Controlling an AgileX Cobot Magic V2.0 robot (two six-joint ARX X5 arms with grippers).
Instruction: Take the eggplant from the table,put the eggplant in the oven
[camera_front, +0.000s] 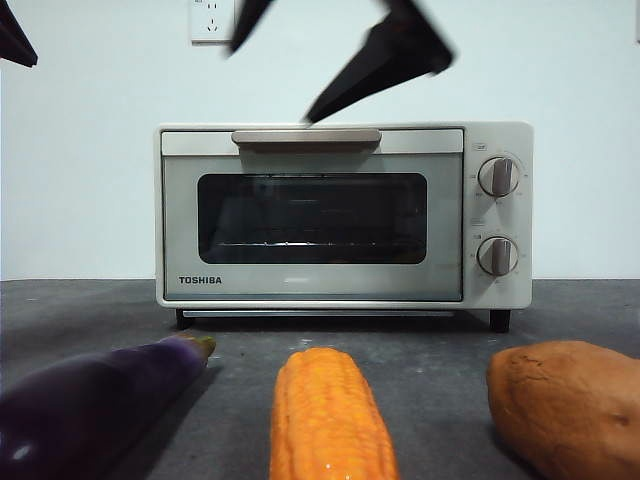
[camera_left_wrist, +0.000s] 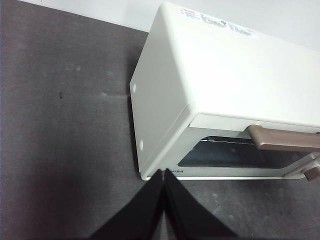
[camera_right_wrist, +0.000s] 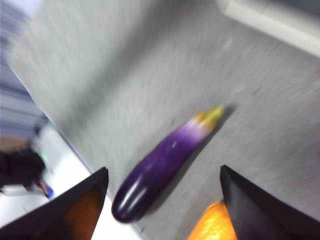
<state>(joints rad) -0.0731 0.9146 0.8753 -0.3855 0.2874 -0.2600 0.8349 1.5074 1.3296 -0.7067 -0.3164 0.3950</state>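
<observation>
The eggplant (camera_front: 95, 405), glossy dark purple with a greenish stem tip, lies on the table (camera_front: 240, 350) at the front left. In the right wrist view the eggplant (camera_right_wrist: 160, 162) lies below and between the jaws of my right gripper (camera_right_wrist: 164, 169), which is open and empty; that picture is motion-blurred. In the front view my right gripper (camera_front: 270, 85) hangs over the table in front of the oven (camera_front: 310, 215). The cream TOSHIBA oven has its door closed. My left gripper (camera_left_wrist: 164, 172) is shut with nothing in it, raised by the oven's (camera_left_wrist: 200, 85) front left corner.
An orange-yellow corn cob (camera_front: 330, 415) lies at the front centre and a brown-orange sweet potato (camera_front: 570, 415) at the front right. The corn (camera_right_wrist: 212, 225) sits close beside the eggplant. A black arm tip (camera_front: 15, 40) shows at the top left corner.
</observation>
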